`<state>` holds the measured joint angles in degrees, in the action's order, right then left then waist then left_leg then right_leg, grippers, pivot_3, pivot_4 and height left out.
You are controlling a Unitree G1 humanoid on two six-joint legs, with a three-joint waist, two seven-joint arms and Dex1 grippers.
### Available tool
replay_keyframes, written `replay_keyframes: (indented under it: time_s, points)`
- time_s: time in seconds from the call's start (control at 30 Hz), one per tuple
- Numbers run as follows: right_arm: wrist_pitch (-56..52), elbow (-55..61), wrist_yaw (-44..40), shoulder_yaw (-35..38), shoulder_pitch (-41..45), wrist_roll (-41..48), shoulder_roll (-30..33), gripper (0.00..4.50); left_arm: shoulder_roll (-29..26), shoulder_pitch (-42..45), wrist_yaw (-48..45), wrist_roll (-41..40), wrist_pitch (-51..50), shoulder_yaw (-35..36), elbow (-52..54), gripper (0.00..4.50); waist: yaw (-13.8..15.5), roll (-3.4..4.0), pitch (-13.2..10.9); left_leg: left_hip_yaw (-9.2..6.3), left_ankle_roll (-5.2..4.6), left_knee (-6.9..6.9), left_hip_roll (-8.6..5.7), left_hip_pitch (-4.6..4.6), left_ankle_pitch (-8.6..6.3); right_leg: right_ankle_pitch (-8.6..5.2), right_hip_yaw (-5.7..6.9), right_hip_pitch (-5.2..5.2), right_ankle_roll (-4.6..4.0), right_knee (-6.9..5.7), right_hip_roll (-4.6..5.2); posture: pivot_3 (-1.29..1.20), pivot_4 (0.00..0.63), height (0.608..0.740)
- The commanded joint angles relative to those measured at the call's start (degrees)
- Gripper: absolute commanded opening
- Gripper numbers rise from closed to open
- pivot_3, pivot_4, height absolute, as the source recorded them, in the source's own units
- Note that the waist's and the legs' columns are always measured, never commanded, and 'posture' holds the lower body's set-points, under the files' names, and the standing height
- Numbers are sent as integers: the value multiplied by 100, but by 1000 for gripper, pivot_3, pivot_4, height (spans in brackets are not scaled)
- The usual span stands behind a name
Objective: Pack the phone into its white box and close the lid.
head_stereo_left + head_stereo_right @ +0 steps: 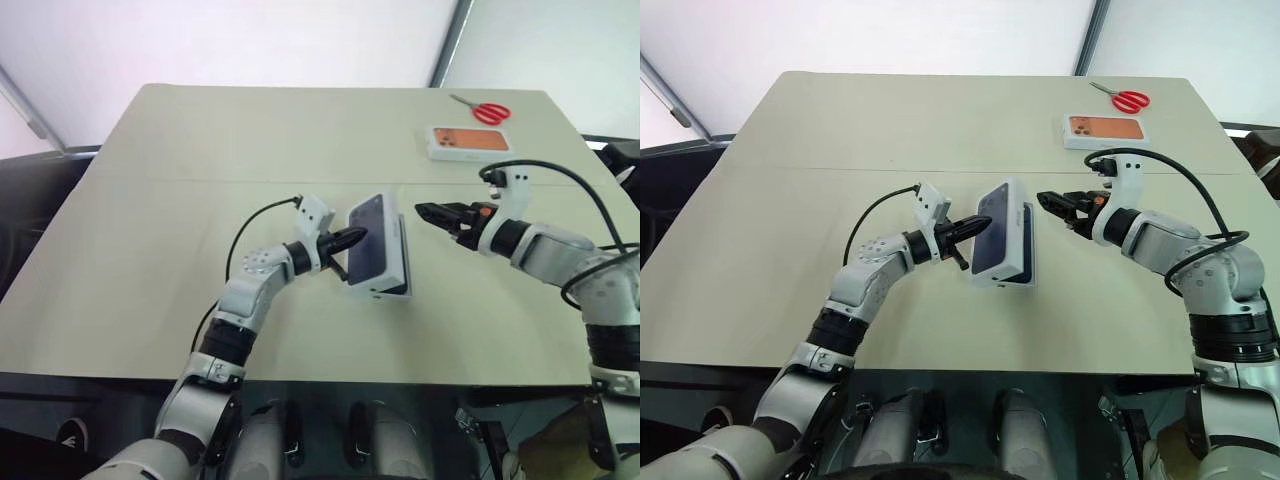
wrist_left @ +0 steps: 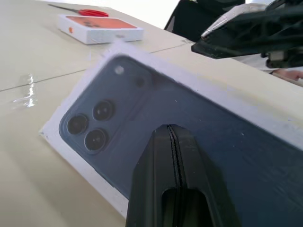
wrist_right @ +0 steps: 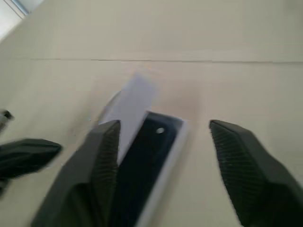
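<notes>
So the tan table (image 1: 150, 250) has the open white box, lid (image 1: 998, 243) tilted over its base mid-table, blue phone picture facing left, long axis running near to far. Left gripper (image 1: 978, 226) has its fingers pressed together, tip right against that printed face. Right gripper (image 1: 1052, 204) sits just right of the box, fingers apart, holding nothing (phone itself is visible, lying in the base). Left arm's nearer.
</notes>
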<state>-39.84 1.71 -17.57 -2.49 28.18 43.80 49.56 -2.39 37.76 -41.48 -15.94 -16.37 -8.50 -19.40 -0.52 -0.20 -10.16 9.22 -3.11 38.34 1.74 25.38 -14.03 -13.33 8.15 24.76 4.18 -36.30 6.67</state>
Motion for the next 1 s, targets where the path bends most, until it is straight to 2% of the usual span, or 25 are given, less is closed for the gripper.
replay_keyframes:
  time_s: [0.03,0.1,0.33,0.5,0.73,1.0]
  points:
    - [931,-15,-414,-224,55,-1248,58,1014,9,148,-82,49,211,5,-37,0,-10,0,0,1,0,0,0,0,0,0,1,0,0,0,0,0,150,738]
    - [1402,-101,-574,-363,66,-1872,74,11,-20,139,-96,45,200,47,-21,0,-17,0,0,3,3,0,1,-2,2,0,1,0,0,0,0,0,150,738]
    - [1812,-17,-1221,-609,-95,-2838,-108,11,-451,-11,-64,7,-56,256,279,0,-4,0,0,2,8,1,2,-3,5,0,2,-1,0,-1,0,0,150,738]
    - [1947,-20,-1397,-683,-180,-3326,-281,11,-831,-123,-7,295,-44,143,-81,0,-7,0,0,1,8,2,2,-4,5,0,3,-3,0,-2,2,0,150,738]
    - [1864,165,-1705,-676,-353,-3665,-467,11,-692,-133,-31,742,-87,-387,-325,0,73,-1,-1,-1,4,19,2,-3,2,0,7,-10,0,-2,3,0,150,738]
    - [1754,360,-1878,-640,-441,-3900,-533,11,-302,78,-15,872,98,-485,-602,0,130,0,0,-16,-9,55,11,2,-9,0,14,-24,-1,-5,11,0,150,738]
